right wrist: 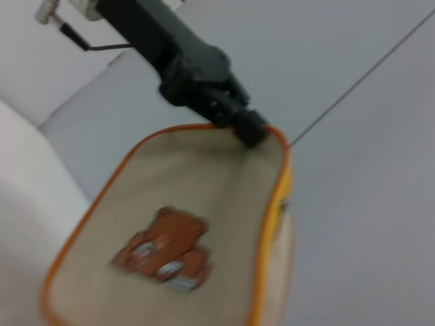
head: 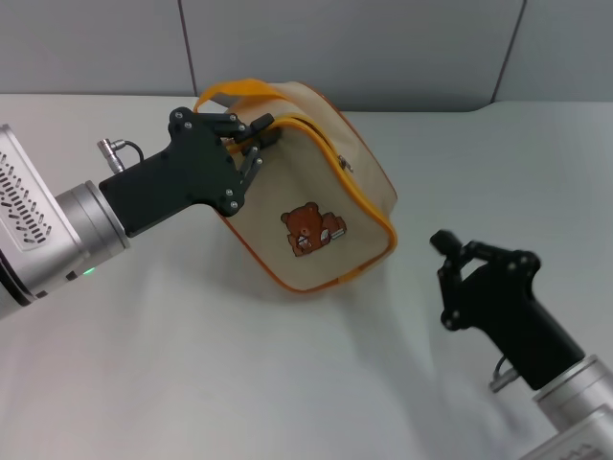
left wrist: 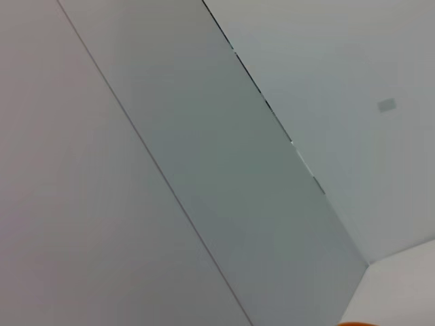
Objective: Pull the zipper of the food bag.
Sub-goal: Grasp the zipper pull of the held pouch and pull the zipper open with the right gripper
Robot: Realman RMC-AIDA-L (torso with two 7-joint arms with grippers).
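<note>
The beige food bag (head: 321, 196) with its brown bear patch (head: 312, 231) stands tilted on the white table. My left gripper (head: 255, 140) is shut on the bag's upper corner, beside the orange strap handle (head: 239, 91). The yellow-orange zipper (head: 359, 196) curves along the bag's upper edge, with its small silver pull tab (head: 345, 166) partway along. My right gripper (head: 452, 251) hovers right of the bag, apart from it. In the right wrist view the bag (right wrist: 190, 197), bear patch (right wrist: 165, 249) and zipper (right wrist: 274, 224) show, with the left gripper (right wrist: 243, 128) clamped on the top corner.
A grey wall panel (head: 345, 48) stands behind the white table (head: 239, 383). The left wrist view shows only wall panels (left wrist: 204, 170) and an orange sliver at one edge.
</note>
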